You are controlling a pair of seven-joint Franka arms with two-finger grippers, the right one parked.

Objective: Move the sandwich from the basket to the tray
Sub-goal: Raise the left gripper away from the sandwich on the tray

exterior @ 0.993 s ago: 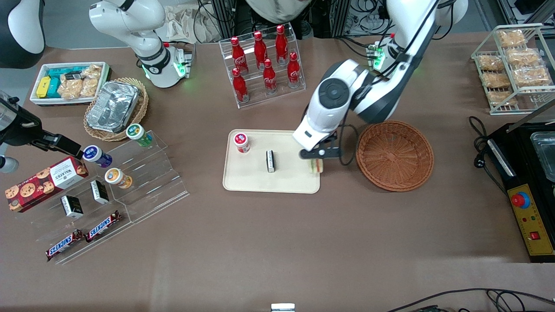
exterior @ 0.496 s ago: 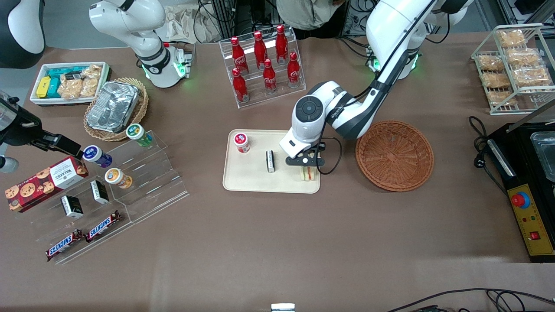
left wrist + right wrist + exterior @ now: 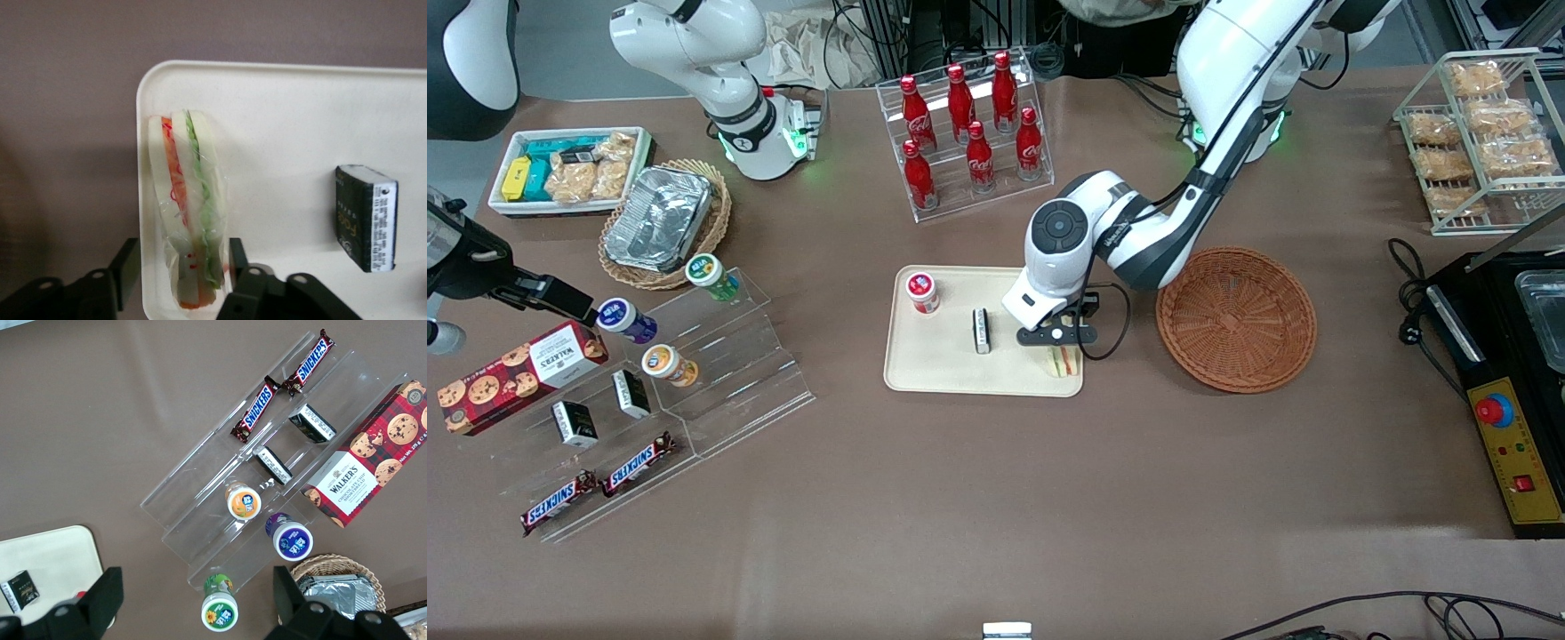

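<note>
Sandwich (image 3: pixel 190 213) stood on the tray (image 3: pixel 280 120) corner, my gripper (image 3: pixel 1060 348) parted and straddling it, gripping nothing; next I needed only lift clear.

Sandwich (image 3: pixel 190 213) on tray (image 3: pixel 280 120), pincer (image 3: pixel 177 267) over.

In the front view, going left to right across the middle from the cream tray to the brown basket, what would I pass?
Red-lidded small jar → small black box → the tool over the wrapped triangular sandwich in the corner of the cream-beige plastic tray → round reddish-brown wicker basket.
</note>
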